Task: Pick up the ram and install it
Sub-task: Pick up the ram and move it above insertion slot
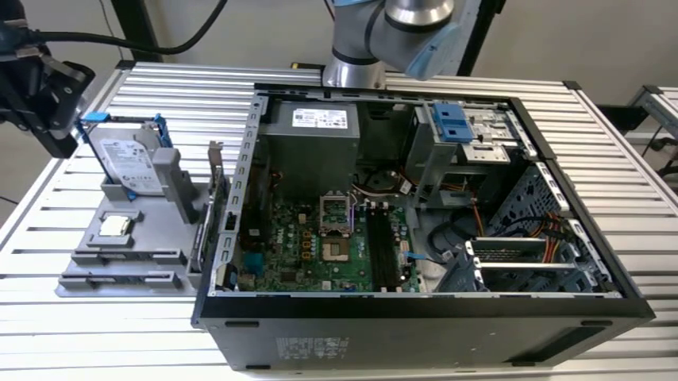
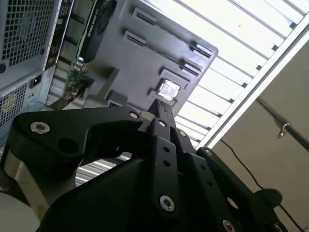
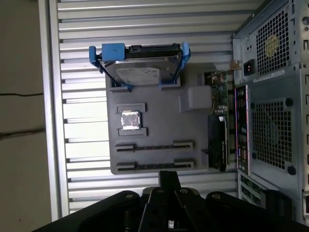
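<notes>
- In the exterior view, the gripper (image 1: 59,143) hung at the far left, over the table's edge and beside the grey tray (image 1: 95,266). In both wrist views its fingers (image 3: 169,178) looked pressed together, with nothing visible between them.
- The first wrist view looked down on the tray, which carried a hard drive (image 3: 140,72) in a blue frame, a square processor chip (image 3: 129,120) and two long holder slots (image 3: 154,145). A green card (image 3: 219,94) stood at the tray's edge nearest the computer case (image 3: 270,121).
- The exterior view looked into the open case, where the motherboard (image 1: 307,246) carried long black slots (image 1: 376,246).
- The ram could not be picked out. Whether a stick sat in those black slots could not be told.
- Everything rested on a table (image 1: 148,87) of ribbed silver slats, with pale floor (image 3: 19,121) beyond its edge.
- A black cable (image 1: 127,40) ran behind the gripper, and the arm (image 1: 392,32) stood behind the case.
</notes>
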`<action>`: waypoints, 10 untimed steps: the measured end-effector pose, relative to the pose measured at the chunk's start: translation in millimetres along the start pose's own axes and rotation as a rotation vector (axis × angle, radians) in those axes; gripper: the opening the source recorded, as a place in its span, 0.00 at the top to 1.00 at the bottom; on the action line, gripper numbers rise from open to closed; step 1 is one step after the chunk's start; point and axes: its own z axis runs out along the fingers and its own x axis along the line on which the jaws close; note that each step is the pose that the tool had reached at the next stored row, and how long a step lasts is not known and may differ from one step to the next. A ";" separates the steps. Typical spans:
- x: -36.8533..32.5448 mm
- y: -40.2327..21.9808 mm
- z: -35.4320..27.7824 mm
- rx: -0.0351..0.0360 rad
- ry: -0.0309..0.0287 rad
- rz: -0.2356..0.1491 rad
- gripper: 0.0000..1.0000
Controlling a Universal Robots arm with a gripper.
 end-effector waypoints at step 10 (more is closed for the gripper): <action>-0.7 -14.5 -0.6 0.0000 0.0000 0.000 1.00</action>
